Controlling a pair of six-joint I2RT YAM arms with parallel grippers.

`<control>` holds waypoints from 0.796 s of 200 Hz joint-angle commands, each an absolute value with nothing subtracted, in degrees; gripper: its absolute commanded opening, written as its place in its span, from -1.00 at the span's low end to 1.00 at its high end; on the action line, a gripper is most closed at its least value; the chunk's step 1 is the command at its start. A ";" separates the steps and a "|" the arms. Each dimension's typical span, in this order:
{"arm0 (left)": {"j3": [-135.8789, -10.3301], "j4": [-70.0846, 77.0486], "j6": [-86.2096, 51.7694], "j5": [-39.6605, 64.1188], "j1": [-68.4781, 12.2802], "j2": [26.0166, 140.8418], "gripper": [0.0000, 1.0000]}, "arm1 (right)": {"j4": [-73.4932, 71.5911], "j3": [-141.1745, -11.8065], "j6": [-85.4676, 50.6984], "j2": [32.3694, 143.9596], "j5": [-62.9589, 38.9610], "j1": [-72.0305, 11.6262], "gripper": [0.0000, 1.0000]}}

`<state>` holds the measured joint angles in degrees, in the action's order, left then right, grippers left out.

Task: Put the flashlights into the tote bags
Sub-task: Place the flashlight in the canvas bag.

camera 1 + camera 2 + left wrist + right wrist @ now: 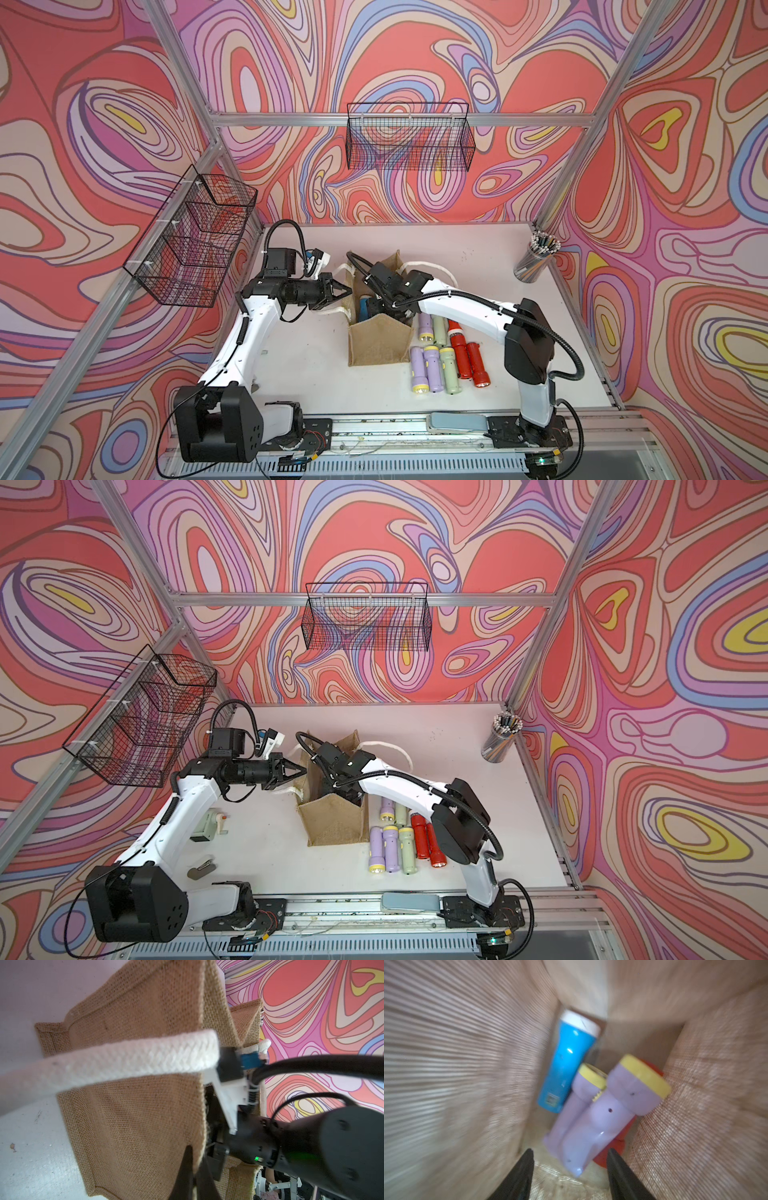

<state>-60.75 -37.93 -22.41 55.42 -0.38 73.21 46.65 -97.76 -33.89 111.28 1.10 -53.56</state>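
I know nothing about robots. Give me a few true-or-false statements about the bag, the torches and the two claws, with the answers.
1. A blue flashlight lies inside the tote bag. True.
2. The right claw is clamped on a torch. False: its jaws stand apart, with gaps on both sides of the lilac flashlight.
3. The left claw pinches the bag's rim. True.
4. Every torch is in the bag. False: several, such as a red flashlight, lie on the table beside it.
5. The cup of pencils has tipped over. False: it stands upright.

Bright even light, blurry right wrist view.
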 commanded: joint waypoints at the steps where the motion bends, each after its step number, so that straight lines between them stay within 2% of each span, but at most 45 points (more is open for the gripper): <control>1: -62.14 -39.11 -20.83 55.64 -0.09 72.27 -0.97 | 41.74 -96.29 -31.83 105.47 2.75 -53.83 0.21; 44: -62.06 -39.20 -20.74 55.38 -0.09 71.99 -0.97 | 38.05 -93.24 -29.22 96.81 7.73 -53.80 0.22; 96: -62.06 -39.18 -20.83 55.16 -0.09 71.90 -0.97 | 39.03 -88.76 -27.86 85.73 19.69 -53.85 0.22; 133: -62.14 -39.20 -20.87 54.95 -0.09 71.96 -0.97 | 44.60 -86.25 -30.08 79.47 29.43 -53.86 0.24; 159: -62.30 -39.19 -20.92 54.93 -0.09 72.04 -0.97 | 53.03 -85.29 -35.70 77.00 37.06 -53.69 0.34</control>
<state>-60.75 -38.13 -22.09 54.78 -0.38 73.17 43.92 -86.63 -30.46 79.18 26.63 -53.69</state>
